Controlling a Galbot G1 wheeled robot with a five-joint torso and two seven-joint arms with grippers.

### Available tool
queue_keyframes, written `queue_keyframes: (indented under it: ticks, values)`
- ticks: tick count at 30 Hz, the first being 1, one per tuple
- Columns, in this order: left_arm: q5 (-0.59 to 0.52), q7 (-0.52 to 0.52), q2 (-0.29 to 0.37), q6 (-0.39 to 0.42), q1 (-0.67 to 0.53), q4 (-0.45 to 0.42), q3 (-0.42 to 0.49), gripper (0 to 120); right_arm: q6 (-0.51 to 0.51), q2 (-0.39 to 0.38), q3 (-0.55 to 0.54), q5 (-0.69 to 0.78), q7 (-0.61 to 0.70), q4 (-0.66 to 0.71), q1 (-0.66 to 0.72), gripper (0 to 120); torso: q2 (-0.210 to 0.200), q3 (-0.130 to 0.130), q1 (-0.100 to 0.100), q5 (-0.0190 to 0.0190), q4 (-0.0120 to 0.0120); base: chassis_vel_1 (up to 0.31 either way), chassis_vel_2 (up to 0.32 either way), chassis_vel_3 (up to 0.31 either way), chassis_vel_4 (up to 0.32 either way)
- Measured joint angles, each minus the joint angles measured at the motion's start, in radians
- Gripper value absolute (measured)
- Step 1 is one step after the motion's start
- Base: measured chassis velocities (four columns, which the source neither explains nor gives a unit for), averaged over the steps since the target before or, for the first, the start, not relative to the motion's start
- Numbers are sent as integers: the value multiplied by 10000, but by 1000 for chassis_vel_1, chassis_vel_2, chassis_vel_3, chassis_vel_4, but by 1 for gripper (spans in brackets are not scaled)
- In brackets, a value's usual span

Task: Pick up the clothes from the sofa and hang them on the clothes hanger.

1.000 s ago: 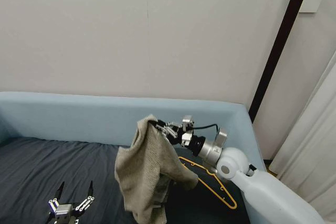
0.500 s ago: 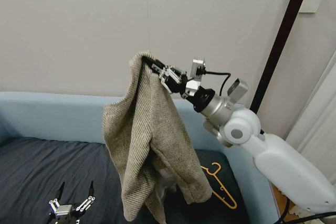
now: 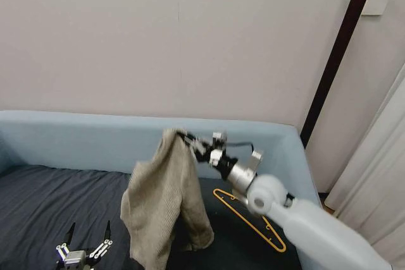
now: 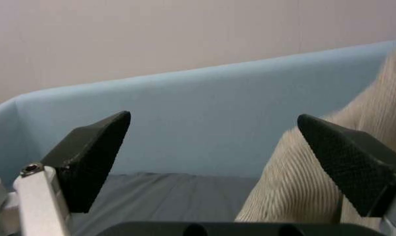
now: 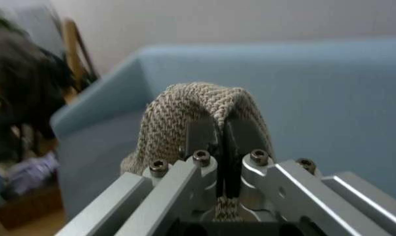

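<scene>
over the sofa (image 3: pixel 76 134) seat, pinching a top fold of the sweater (image 3: pixel 158 200) tight in the right gripper (image 3: pixel 185 137) to let it drape full length, hem near the hanger (image 3: pixel 253 216) lying alongside, backrest close behind, open room upward along the wall, left gripper (image 3: pixel 88 235) spread and idle low at left.

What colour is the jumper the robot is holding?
The knitted woolly jumper is speckled beige-brown, seen best in the right wrist view, pinched by the right gripper.

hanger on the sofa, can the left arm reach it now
Probably not directly: the sweater hanging from the right gripper sits between the open left gripper and the hanger.
</scene>
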Motion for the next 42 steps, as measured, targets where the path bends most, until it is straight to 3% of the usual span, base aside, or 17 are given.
queue_keyframes:
  ticks: [11, 14, 16, 19, 22, 23, 27, 33, 34, 36, 42]
  values:
    - [45, -14, 3, 58, -120, 144, 33, 100, -787, -19, -214, -3080, 98, -2844, -858, 0, 1, -1, 0, -3, 2, 0, 0, 0, 0]
    - [44, -17, 11, 77, -146, 180, 41, 100, -951, 177, 1, -3727, 703, -3473, -811, 0, 1, 0, 0, -3, 1, 0, 0, 0, 0]
    - [48, -18, 10, 95, -177, 212, 95, 100, -1228, 408, 205, -3952, 1799, -3719, -752, 7, 1, 0, 0, -2, 6, 0, 0, 0, 0]
    - [53, -19, 8, 106, -193, 228, 120, 100, -1432, 473, 231, -3885, 2335, -3696, -742, 11, 0, 0, 0, -3, 6, 0, 0, 0, 0]
    - [80, -18, -10, 133, -251, 248, 199, 100, -2504, 522, 231, -2647, 4635, -2864, -802, 27, 0, 0, 0, -5, 2, 0, 0, 0, 0]
    - [91, -19, -16, 145, -269, 252, 227, 100, -3079, 595, 236, -1507, 5900, -2256, -838, 32, 1, -1, 0, -5, 1, 0, 0, 0, 0]
    - [98, -18, -16, 149, -277, 260, 253, 100, -4003, 823, 391, 63, 7671, -1468, -836, 46, 1, -1, 0, -6, 4, 0, 0, 0, 0]
    - [74, -40, 56, 141, -264, 281, 219, 100, -4455, 1326, 890, 1897, 9845, -720, -801, 62, 1, 0, 0, -6, 1, 0, 0, 0, 0]
    - [13, -99, 145, 124, -251, 319, 149, 100, -3972, 1838, 1451, 3384, 11092, -285, -951, 77, 1, -1, 0, -6, 6, 0, 0, 0, 0]
    - [-30, -128, 188, 120, -259, 347, 125, 100, -3346, 1964, 1634, 4215, 11116, 187, -1296, 89, 0, 0, 0, -6, 3, 0, 0, 0, 0]
    - [-49, -136, 195, 120, -335, 401, 120, 100, -2926, 2464, 1941, 5210, 11309, 1186, -2240, 100, 1, -1, 0, -7, 2, 0, 0, 0, 0]
